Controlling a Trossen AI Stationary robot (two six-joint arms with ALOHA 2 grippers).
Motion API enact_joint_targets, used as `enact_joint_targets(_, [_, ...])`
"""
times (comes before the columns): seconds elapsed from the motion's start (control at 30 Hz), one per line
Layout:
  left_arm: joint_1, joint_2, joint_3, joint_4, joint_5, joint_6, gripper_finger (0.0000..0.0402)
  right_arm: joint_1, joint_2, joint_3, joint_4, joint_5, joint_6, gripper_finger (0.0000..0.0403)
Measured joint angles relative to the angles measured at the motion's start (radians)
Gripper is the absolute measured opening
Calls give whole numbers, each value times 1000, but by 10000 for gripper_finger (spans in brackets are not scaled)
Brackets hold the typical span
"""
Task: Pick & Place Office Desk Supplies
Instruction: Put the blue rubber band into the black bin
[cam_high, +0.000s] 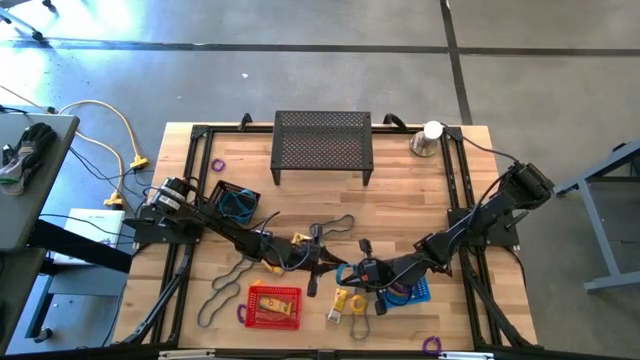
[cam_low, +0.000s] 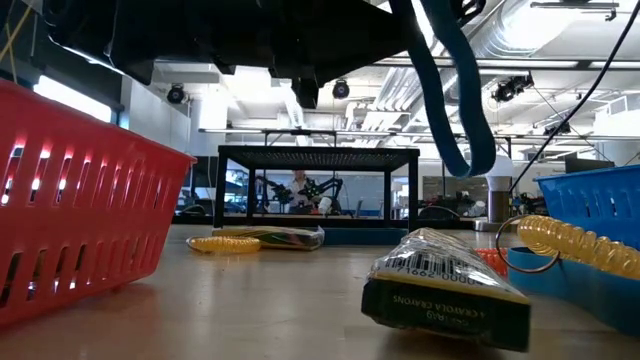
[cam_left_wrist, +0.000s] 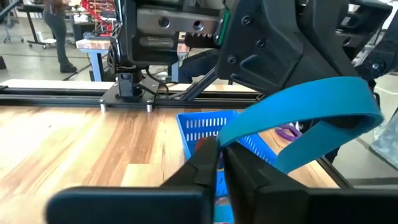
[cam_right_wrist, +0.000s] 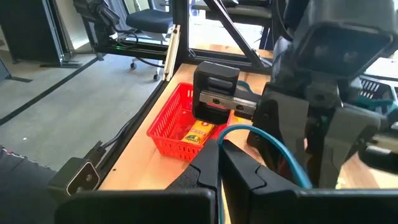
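Note:
A teal band loop (cam_left_wrist: 311, 118) is held up between both grippers over the middle of the table's near half (cam_high: 345, 272). In the low view it hangs from above (cam_low: 455, 110), clear of the table. My left gripper (cam_left_wrist: 219, 152) is shut on one end and my right gripper (cam_right_wrist: 221, 149) is shut on the other; they face each other closely (cam_high: 325, 265) (cam_high: 360, 272). Dark grey loops (cam_high: 225, 295) (cam_high: 335, 225), yellow blocks (cam_high: 345, 303) and purple rings (cam_high: 217, 165) (cam_high: 432, 345) lie loose on the wood. My left gripper pinches the teal band's end (cam_left_wrist: 227, 138) between its two fingers, coming roughly level from the table's left. The band loops away beyond the fingertips, lifted clear of the table. My right gripper pinches the band's other end (cam_right_wrist: 233, 132) between its two fingers, coming from the table's right. From there the band curves off (cam_right_wrist: 292, 168) past the fingertips, clear of the table.
A red basket (cam_high: 273, 306) holding a yellow box sits near the near edge, and a blue basket (cam_high: 412, 290) lies under the right arm. A black basket with teal bands (cam_high: 235, 200) stands at left, the black mesh stand (cam_high: 322, 145) and silver cone (cam_high: 430, 138) at the far edge. A crayon box (cam_low: 445, 290) lies in front.

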Motion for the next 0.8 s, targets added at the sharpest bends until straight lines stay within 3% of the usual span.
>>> enact_joint_targets(0.43, [-2,0,0,0,-8,4,1,-6,0,0,-32,4,34,9])
enact_joint_targets(0.8, [-2,0,0,0,-9,-15,1,45,0,0,-52,18,2,155])
